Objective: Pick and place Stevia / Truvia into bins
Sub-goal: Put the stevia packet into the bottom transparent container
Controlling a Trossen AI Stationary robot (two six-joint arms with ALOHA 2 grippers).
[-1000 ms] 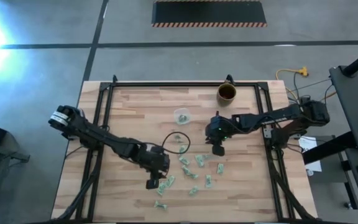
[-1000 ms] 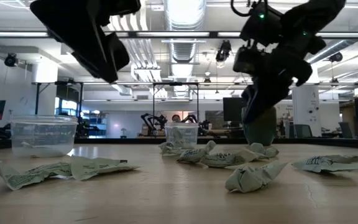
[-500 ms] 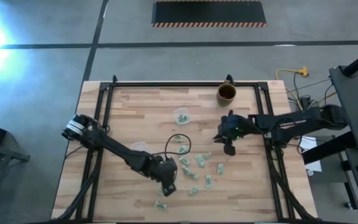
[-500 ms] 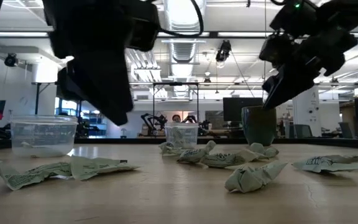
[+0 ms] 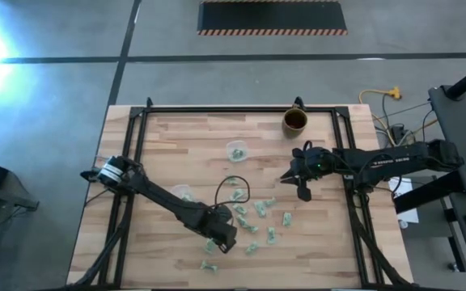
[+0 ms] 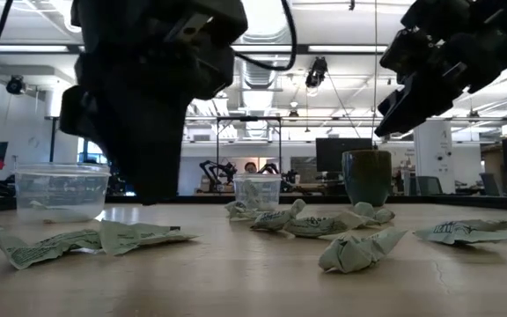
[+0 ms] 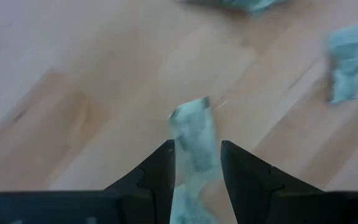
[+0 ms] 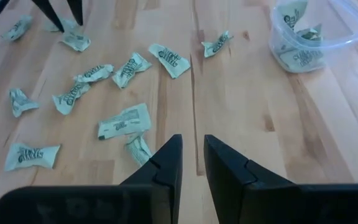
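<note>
Item count, table surface:

- Clear plastic cups: two, one near the table centre (image 5: 235,150) and one on the left side (image 5: 183,192).
- Brown mug (image 5: 295,121): one.
- Green-and-white sachets (image 5: 261,208): roughly a dozen loose on the wood; exact number cannot be determined.
- Robot arms: two.

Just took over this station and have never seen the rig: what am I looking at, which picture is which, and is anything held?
Two dark robot arms work at a wooden table. One camera looks down from above, one looks level across the tabletop, one sits on each wrist. Green-white sachets lie scattered; two clear cups and a brown mug stand there too. The left hand is down over a sachet that lies between its open fingers, not yet gripped. The right hand hangs above the table, nearly closed and empty.
</note>
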